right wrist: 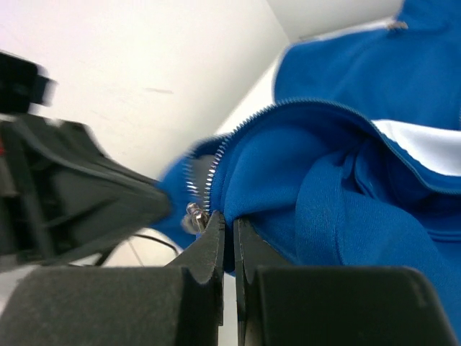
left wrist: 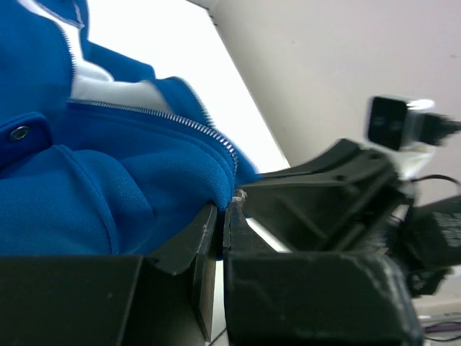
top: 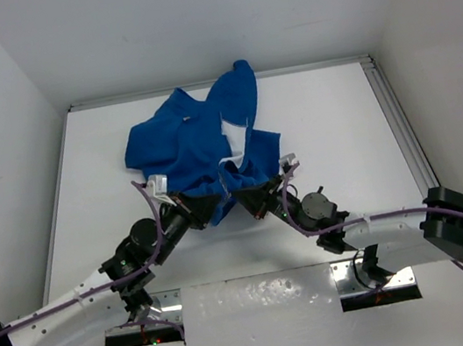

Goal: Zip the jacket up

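One jacket (top: 182, 146), crumpled and unzipped, near hem at the tips of two grippers. The left gripper (top: 191, 206) is clenched on the hem, and the right gripper (top: 252, 198) likewise, with one zipper slider (right wrist: 194, 216) just beside its finger. All on one table (top: 329, 121).

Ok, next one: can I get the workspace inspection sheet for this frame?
Surface: white table.
Job's things: jacket, blue, crumpled mid-table; zipper open, slider at the hem.
Clutter: nothing seen.
End effectors: left end effector and right end effector both shut on the jacket's near hem.
Cables: purple cables run along both arms.
Surroundings: white walls on three sides; metal rail along the table's right edge.
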Available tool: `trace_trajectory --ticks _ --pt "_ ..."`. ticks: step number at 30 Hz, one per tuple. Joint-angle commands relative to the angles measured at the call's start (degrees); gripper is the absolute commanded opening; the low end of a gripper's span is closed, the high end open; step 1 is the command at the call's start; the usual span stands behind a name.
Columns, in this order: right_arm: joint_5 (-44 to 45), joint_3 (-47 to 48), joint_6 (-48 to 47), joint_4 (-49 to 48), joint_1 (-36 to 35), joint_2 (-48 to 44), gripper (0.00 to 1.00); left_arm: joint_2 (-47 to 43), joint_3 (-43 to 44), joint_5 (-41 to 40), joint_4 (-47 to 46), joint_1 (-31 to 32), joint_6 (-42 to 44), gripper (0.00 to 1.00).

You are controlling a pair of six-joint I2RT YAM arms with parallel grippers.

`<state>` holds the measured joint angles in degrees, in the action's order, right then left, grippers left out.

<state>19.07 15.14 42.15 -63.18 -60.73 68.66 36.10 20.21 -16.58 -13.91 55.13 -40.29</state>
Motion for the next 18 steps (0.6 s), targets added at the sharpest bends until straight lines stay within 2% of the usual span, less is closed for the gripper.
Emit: trace_trajectory --ticks 1,5,7,12,18 --pt "1.93 3.05 1.26 0.77 0.00 2.17 0.00 -2.51 1.15 4.18 -3.84 0.15 -2.07 0.00" --pt "2.81 3.68 1.53 3.06 0.08 4.72 0.00 -4.89 0.97 3.49 -0.08 0.15 -2.51 0.00" --pt "3.60 1.92 1.27 4.11 0.00 2.80 0.00 -7.43 1.32 2.00 2.47 0.15 -1.64 0.00" --pt "5.72 -5.72 4.24 14.83 0.00 -4.75 0.00 -12.36 1.33 -3.90 9.95 0.15 -0.40 0.00" --pt "0.01 -9.42 9.51 18.70 0.00 -1.88 0.00 -11.93 2.64 -5.74 11.62 0.15 1.71 0.00"
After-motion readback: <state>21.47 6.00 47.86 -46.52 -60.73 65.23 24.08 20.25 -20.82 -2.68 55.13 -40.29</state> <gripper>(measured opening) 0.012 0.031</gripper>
